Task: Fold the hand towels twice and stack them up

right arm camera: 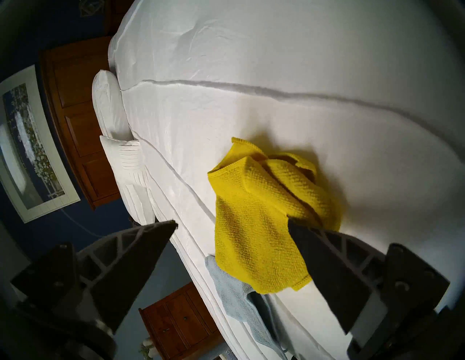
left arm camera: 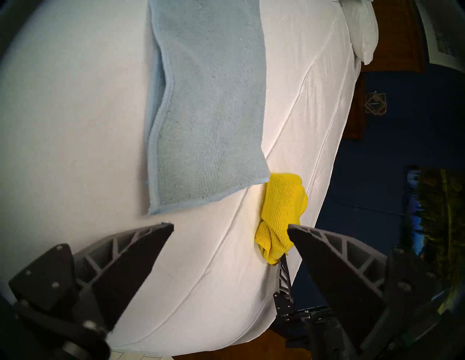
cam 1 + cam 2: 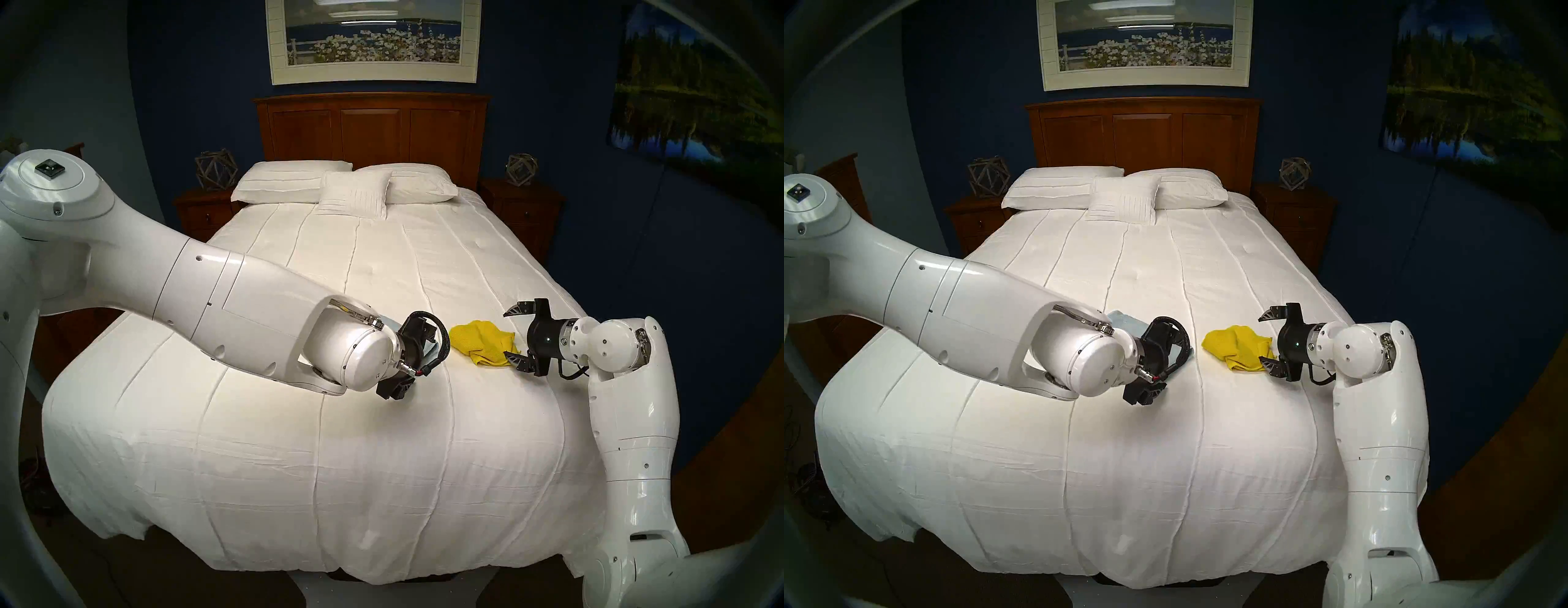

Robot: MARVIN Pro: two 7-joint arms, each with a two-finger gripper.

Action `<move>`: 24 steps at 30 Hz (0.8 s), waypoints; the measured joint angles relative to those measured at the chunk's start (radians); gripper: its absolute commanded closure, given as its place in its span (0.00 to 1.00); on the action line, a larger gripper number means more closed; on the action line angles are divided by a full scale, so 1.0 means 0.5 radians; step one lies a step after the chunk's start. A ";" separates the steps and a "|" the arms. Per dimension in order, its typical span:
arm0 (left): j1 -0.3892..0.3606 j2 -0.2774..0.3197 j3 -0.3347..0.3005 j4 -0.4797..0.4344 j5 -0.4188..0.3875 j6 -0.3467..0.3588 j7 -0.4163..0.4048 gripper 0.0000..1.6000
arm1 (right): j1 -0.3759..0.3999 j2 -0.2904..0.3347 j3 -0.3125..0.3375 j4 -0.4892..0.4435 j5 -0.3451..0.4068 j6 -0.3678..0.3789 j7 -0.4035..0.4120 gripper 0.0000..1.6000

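Left arm (image 3: pixel 237 297) reaches across the near part of the quilt (image 3: pixel 297 446) toward the middle. Left gripper (image 2: pixel 230 226) jaws spread wide, nothing between them, hovering over bare quilt just short of the blue towel's near edge. Blue towel (image 2: pixel 208 105) lies flat on the quilt, folded over once with a doubled hem along one side; in the head views the left wrist hides most of it, only a pale corner showing (image 3: pixel 1123 320). Yellow towel (image 3: pixel 483 342) sits just right of the blue one, crumpled in a loose heap, not folded; in the left wrist view it is near the blue towel's corner, touching or not unclear. Right gripper (image 3: pixel 519 337) is at the yellow towel's right edge, jaws wide apart, holding nothing; lower finger (image 1: pixel 327 264) overlaps the towel's edge in the right wrist view, contact unclear, upper finger is raised clear of the cloth. Pillows (image 3: pixel 339 187) at the far end by the headboard (image 3: pixel 373 127).
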State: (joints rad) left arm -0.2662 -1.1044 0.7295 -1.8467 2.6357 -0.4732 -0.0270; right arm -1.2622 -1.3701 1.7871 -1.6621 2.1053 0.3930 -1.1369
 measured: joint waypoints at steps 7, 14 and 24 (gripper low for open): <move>0.015 -0.036 0.014 0.018 0.005 -0.107 -0.029 0.00 | 0.000 -0.005 0.006 -0.001 0.000 0.003 0.000 0.00; 0.032 -0.065 0.019 0.081 0.043 -0.152 -0.065 0.00 | 0.000 -0.009 0.011 -0.002 0.000 0.005 0.000 0.00; 0.061 -0.105 0.046 0.174 0.061 -0.169 -0.040 0.00 | 0.000 -0.014 0.015 -0.002 -0.001 0.009 0.000 0.00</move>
State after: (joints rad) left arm -0.2358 -1.1570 0.7526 -1.7595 2.6660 -0.5575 -0.0471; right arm -1.2623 -1.3771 1.7948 -1.6631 2.1047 0.3976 -1.1370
